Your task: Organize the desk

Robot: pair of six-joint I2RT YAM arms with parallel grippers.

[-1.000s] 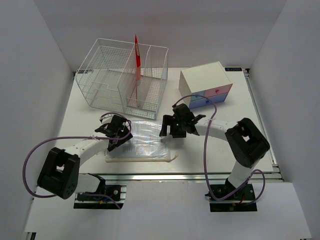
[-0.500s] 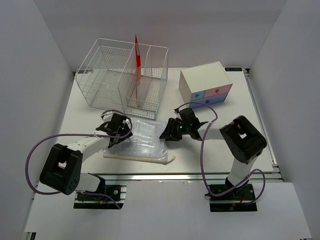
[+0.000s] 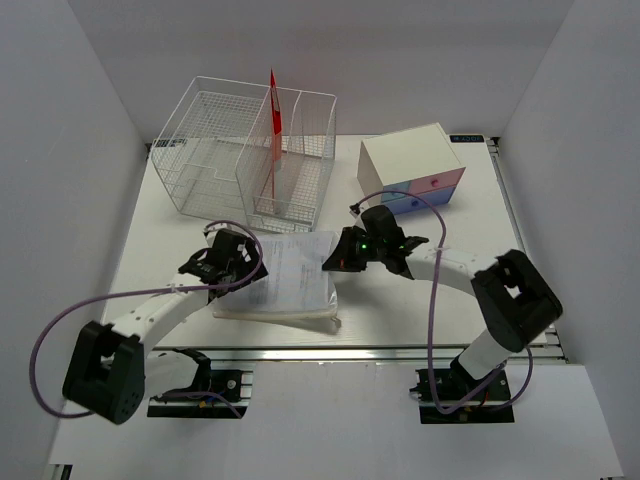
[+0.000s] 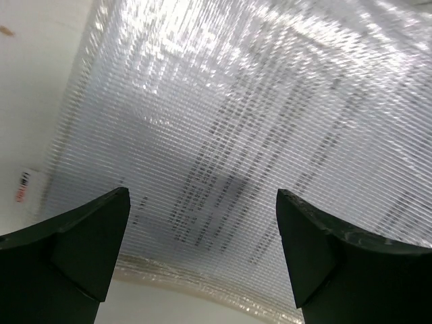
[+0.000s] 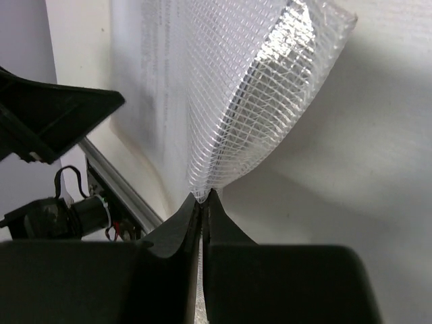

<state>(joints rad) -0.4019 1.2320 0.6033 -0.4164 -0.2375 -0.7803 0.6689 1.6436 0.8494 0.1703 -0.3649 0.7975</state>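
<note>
Right gripper [image 5: 202,199] clamped on one edge of the mesh pouch [image 3: 285,275].
I see both arms stretched inward over the desk [image 3: 160,235]; left gripper [image 4: 202,202] fingers apart above the mesh pouch, which lies crosswise.

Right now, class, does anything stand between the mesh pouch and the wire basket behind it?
Nothing visible does: only bare desk shows between the mesh pouch and the wire basket. The right tool pinches the pouch's edge, and the left tool hangs open over it.
</note>
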